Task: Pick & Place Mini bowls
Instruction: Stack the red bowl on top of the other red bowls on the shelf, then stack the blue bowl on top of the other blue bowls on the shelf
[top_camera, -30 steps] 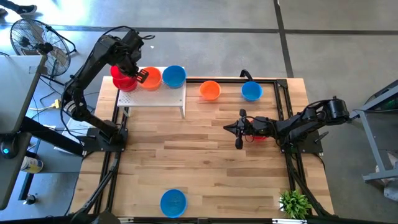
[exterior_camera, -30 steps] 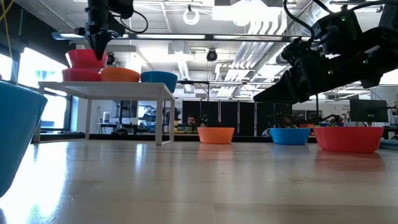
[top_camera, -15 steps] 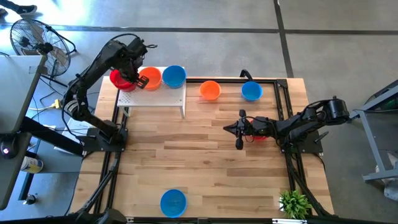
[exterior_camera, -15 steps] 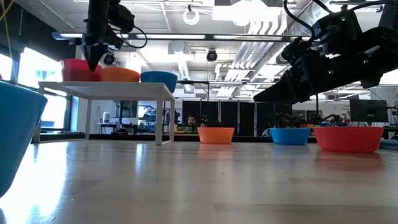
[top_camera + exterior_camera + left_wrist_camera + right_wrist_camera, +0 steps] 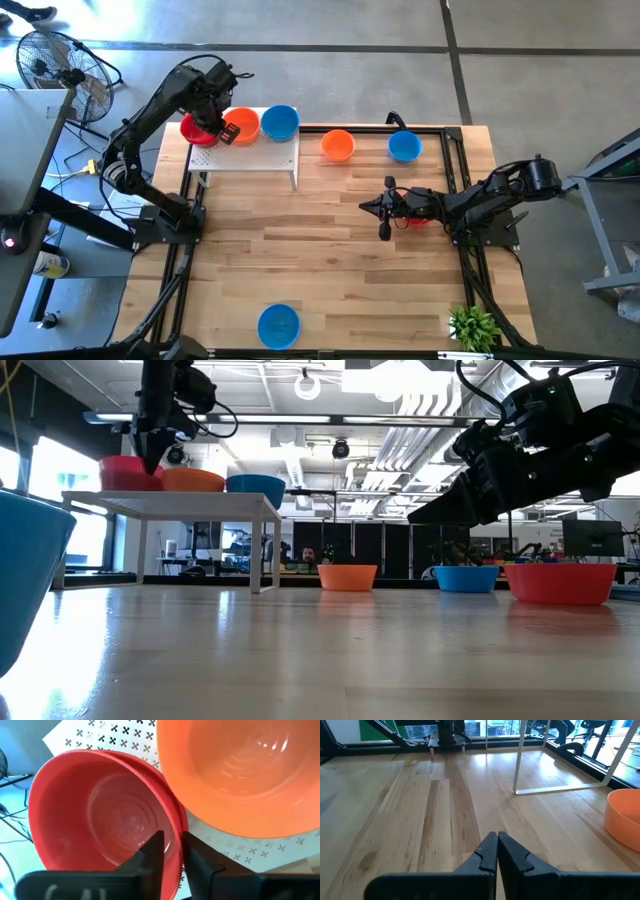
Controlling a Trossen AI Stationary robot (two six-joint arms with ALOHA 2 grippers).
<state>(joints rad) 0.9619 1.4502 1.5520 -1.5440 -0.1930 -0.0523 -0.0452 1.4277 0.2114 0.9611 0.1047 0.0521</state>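
Three mini bowls in a row on the white perforated board point(image 5: 245, 152): red bowl point(image 5: 197, 130), orange bowl point(image 5: 240, 124), blue bowl point(image 5: 280, 121). Left gripper point(image 5: 172, 851) at the red bowl, fingers slightly apart astride its rim. Right gripper point(image 5: 497, 846) pressed together, low over the table point(image 5: 330, 265), right of the board.

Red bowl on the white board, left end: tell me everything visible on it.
The small round red plastic bowl is glossy, with faint concentric rings inside; it is empty and upright. A second rim edge just outside it suggests it is nested in another red bowl. It sits at the left end of the white perforated board, beside the orange plastic bowl, whose rim overlaps it in the wrist view. The left gripper straddles its rim wall, fingers slightly apart; whether they still pinch it is unclear.
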